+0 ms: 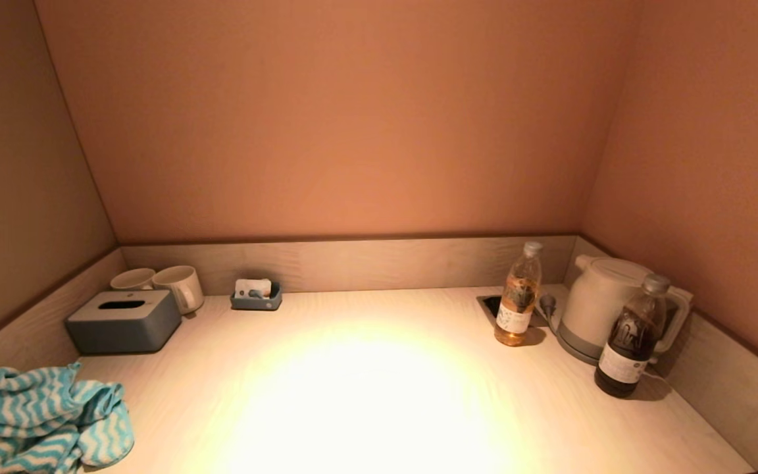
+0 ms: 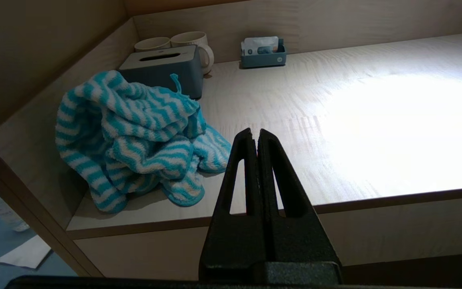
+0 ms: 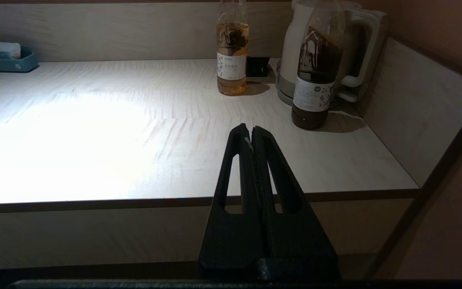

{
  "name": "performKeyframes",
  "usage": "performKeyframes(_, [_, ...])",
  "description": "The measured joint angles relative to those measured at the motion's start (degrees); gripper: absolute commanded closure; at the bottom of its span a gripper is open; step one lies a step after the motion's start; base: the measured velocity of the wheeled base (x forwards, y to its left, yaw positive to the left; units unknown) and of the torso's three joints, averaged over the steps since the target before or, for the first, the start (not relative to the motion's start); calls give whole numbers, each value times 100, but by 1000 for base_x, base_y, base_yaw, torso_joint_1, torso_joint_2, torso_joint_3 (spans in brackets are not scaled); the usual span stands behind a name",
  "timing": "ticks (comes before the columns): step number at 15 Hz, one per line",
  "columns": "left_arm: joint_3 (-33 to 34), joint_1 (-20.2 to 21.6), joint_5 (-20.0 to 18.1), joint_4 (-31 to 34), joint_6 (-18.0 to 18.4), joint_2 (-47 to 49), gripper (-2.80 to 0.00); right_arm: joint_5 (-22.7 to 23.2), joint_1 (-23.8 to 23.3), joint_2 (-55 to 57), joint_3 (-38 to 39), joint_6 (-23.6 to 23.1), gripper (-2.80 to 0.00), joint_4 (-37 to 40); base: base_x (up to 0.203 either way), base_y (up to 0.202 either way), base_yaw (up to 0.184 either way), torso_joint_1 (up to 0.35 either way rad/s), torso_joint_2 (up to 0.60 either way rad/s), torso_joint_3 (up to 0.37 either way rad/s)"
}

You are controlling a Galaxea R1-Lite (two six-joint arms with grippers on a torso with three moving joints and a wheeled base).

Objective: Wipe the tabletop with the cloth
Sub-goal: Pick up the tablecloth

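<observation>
The striped terry cloth [image 2: 134, 136] lies bunched, soft and light; pinch a raised fold. Left gripper [image 2: 257, 134] and right gripper [image 3: 250, 130] are both closed, empty.

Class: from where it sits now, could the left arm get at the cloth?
Probably yes. The cloth lies at the table's near left corner, nothing between it and the shut left gripper, held off the front edge.

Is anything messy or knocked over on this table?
Only the striped cloth, crumpled in a heap at the table's front left corner. Both bottles, the kettle and mugs stand upright; no spill shows.
</observation>
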Motion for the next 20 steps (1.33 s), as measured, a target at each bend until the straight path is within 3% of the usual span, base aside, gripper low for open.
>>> performKeyframes(7, [-83,-2,91,34,-13,0,0,0,0,0,0,-2,0,0,0,0,0,0,0,0])
performKeyframes(9, [-507,-2,119,322,-195,44,0,0,0,0,-2,-2,0,0,0,0,0,0,0,0])
performKeyframes(14, [-1517,2,524,1236,-1400,1353,0,-2,2,0,-2,-2,0,0,0,0,0,0,0,0])
performKeyframes(20, [-2684,52,1177,1362,-2698,4552,0,0,2,0,-1,-2,0,0,0,0,0,0,0,0])
